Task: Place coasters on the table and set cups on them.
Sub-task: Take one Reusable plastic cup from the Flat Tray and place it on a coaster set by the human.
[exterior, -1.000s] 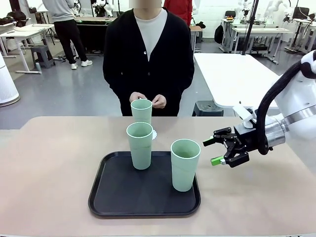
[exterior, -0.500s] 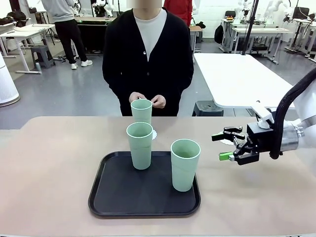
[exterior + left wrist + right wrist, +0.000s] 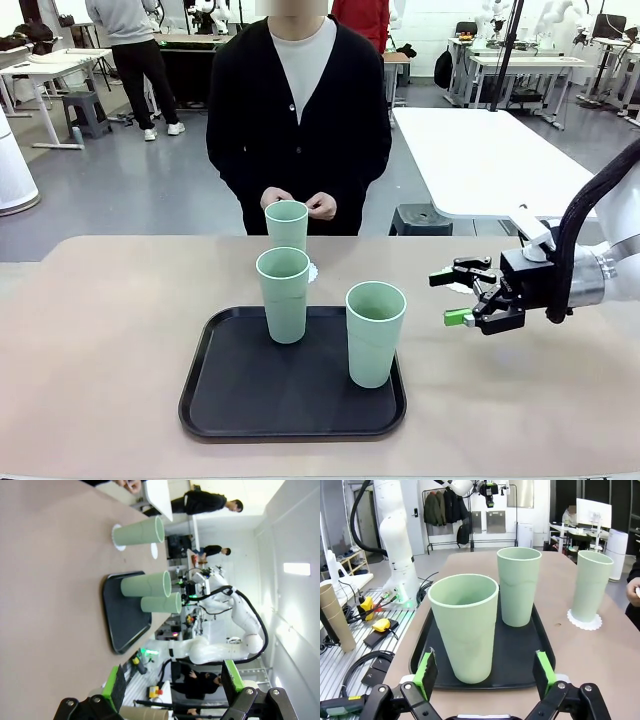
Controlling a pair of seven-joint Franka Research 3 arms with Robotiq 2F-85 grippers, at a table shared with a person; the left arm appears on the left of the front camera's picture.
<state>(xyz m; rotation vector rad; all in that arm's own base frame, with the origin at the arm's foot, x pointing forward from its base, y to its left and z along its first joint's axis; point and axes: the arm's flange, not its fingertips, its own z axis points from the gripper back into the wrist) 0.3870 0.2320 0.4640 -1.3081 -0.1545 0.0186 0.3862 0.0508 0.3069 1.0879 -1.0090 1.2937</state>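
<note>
Three cups on show from the front, and just one is on a coaster. The far cup stands upright on the coaster on the table, right in front of the person's hands, which are held together just behind its rim. The middle cup and the near cup both stand upright on the black tray, apart from each other. In from the right comes the right gripper, jaws spread wide, nothing between them, hovering above the table off to the right of the near cup and clear of it.

Over to the left wrist view, rolled on its side: the left gripper has its green pads far apart and nothing in its grasp, well back from the tray. The far cup sits on the coaster beyond the tray, and the other two stand on the tray.

Now the right wrist view: green pads wide, gripper empty, and the near cup looms straight ahead, lined up between the fingers but untouched. The middle cup is behind it on the tray, the far cup off to the right on the coaster.
</note>
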